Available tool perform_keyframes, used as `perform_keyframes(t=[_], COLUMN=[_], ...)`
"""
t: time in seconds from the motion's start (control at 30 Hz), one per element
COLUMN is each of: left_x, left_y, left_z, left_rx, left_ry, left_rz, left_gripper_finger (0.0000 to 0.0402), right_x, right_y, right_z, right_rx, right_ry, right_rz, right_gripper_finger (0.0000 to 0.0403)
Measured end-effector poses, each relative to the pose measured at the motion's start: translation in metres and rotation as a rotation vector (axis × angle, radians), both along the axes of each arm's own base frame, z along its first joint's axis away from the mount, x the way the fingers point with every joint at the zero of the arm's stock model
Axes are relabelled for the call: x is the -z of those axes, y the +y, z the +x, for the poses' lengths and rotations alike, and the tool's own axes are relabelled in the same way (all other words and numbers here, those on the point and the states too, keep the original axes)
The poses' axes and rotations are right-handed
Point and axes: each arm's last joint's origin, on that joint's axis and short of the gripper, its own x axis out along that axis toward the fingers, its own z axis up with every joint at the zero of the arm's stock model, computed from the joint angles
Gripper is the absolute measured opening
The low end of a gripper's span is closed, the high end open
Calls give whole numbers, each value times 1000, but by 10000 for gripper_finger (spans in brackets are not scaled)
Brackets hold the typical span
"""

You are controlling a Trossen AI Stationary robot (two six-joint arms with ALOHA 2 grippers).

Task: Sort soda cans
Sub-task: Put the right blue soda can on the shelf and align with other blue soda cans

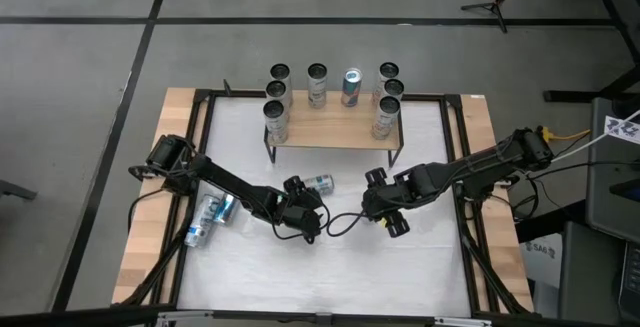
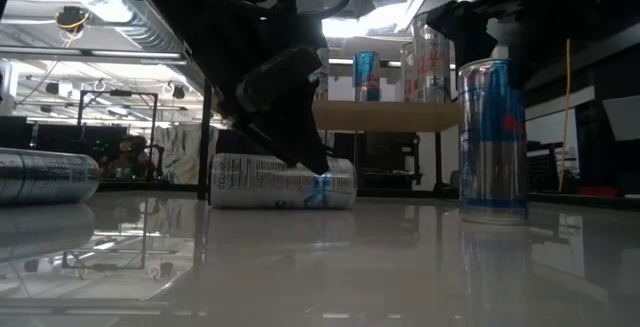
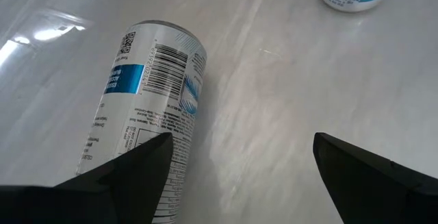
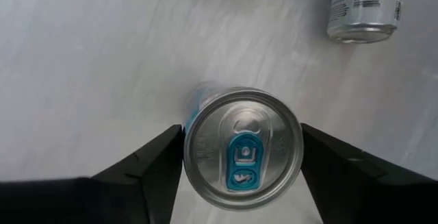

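The right gripper (image 4: 243, 159) reaches down over 1 upright slim silver can with a blue tab (image 4: 243, 148) mid-table, fingers clasped on its sides. The left gripper (image 3: 239, 162) hangs spread wide beside a silver, blue-labelled can lying on its side (image 3: 147, 114).

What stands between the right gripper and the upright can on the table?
Nothing visible does. The right gripper is already around the upright can, one finger on each side of it. The lying can is off to the side, apart.

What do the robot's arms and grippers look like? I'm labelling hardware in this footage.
Both arms are dark, jointed and slim. The left gripper and right gripper each have two flat, dark, wedge-shaped fingers. A thin black cable loops between the wrists.
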Motion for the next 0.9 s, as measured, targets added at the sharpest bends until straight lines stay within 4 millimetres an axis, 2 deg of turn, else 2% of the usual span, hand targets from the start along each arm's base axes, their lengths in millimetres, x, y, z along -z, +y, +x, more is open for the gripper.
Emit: perform_keyframes(t=[0.17, 0.37, 0.77, 0.9], left_x=[0, 0, 0, 0], left_y=[0, 0, 0, 0], left_z=[0, 0, 0, 0], left_rx=[0, -1, 0, 0], left_ry=[0, 0, 0, 0], left_rz=[0, 0, 0, 0], left_gripper_finger=[346, 346, 346, 346], right_x=[-3, -24, -85, -109], right_y=[0, 2, 3, -3], right_z=[1, 7, 10, 10], right_rx=[19, 45, 76, 92], right_ry=[-5, -62, -172, -218], right_rz=[9, 39, 93, 118], right_gripper_finger=[259, 259, 259, 259])
